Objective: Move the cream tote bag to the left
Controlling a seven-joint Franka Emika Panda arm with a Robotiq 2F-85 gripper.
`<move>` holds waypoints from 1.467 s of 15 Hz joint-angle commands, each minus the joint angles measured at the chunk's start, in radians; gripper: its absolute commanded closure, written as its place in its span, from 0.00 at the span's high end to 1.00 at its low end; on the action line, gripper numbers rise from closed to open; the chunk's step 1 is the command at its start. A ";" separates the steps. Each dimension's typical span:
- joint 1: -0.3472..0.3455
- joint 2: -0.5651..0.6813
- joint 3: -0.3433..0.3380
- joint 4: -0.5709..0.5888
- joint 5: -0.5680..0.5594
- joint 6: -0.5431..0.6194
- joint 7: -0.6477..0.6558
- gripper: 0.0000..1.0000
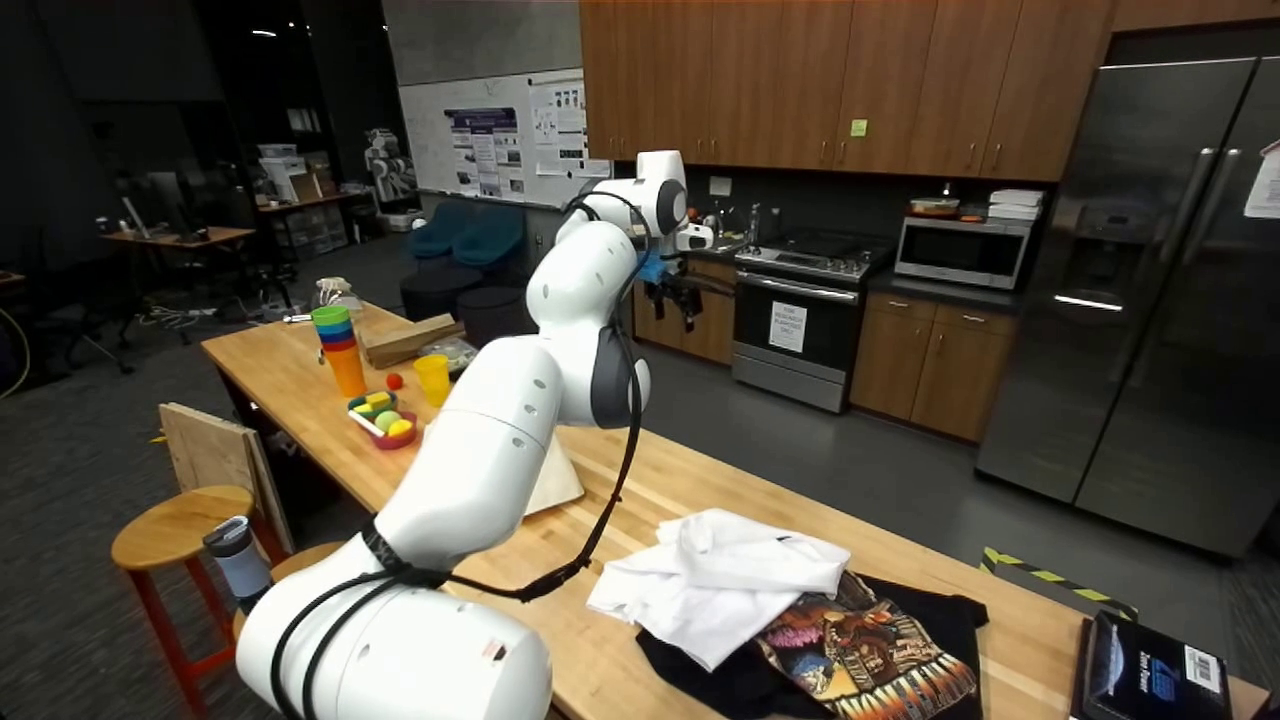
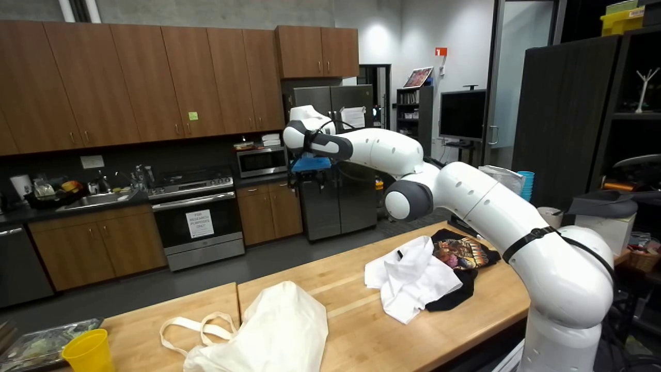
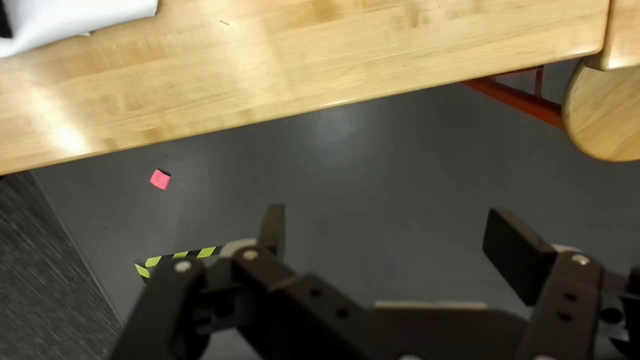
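Observation:
The cream tote bag lies slumped on the wooden table, its two handle loops spread to one side. In an exterior view only a corner of the tote bag shows, and the arm hides the rest. My gripper is open with nothing between its fingers. In both exterior views the gripper hangs high, well away from the bag. In the wrist view it is over the grey floor past the table edge, and the bag is out of that view.
A white cloth lies on a black printed shirt on the table. A yellow cup, stacked cups, bowls and wood blocks stand farther along. A stool is by the table.

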 commanded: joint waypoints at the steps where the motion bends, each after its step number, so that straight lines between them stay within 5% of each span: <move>1: 0.000 -0.011 0.002 -0.017 -0.002 0.007 0.002 1.00; 14: -0.061 -0.067 0.005 -0.022 0.032 -0.328 0.241 1.00; 22: -0.069 -0.061 0.013 -0.018 0.036 -0.321 0.257 1.00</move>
